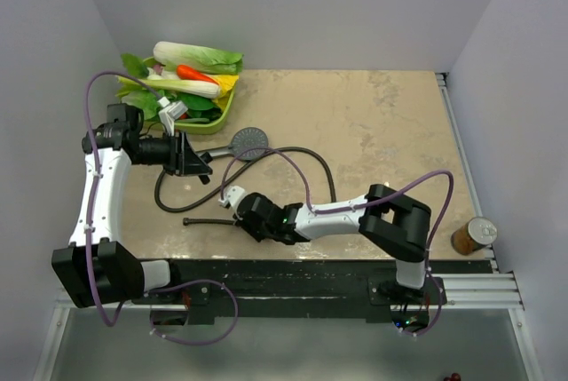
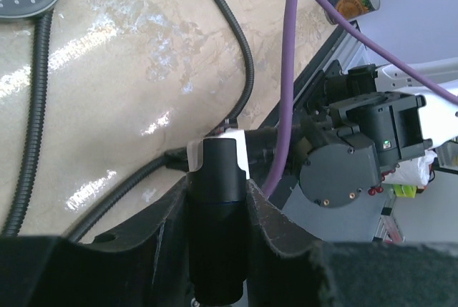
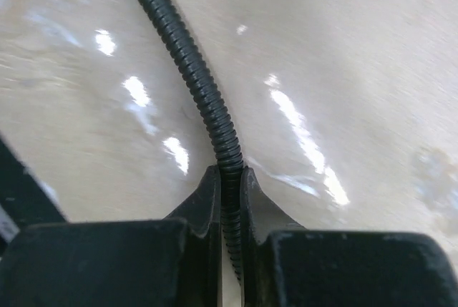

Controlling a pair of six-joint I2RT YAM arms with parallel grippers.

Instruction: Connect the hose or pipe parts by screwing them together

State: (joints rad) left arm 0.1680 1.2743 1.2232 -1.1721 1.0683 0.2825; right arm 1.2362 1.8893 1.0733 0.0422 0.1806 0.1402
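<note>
Right wrist view: the right gripper (image 3: pixel 229 182) is clenched on the ribbed hose (image 3: pixel 182 64). Left wrist view: the left gripper (image 2: pixel 218 187) grasps a dark cylindrical fitting (image 2: pixel 217 167). Only the top view shows the whole hose, looping near and right of the shower head (image 1: pixel 249 142), which lies left of centre on the table (image 1: pixel 390 123).

No legible text (can (image 1: pixel 473 235) label blurred)

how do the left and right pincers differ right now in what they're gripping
The left pincer clamps a thick, smooth dark cylinder, jaws standing apart; the right pincer is pinched almost shut on the thin ribbed hose. The left pincer sits beside the shower head; the right pincer is farther from it. Both grip a dark part.
</note>
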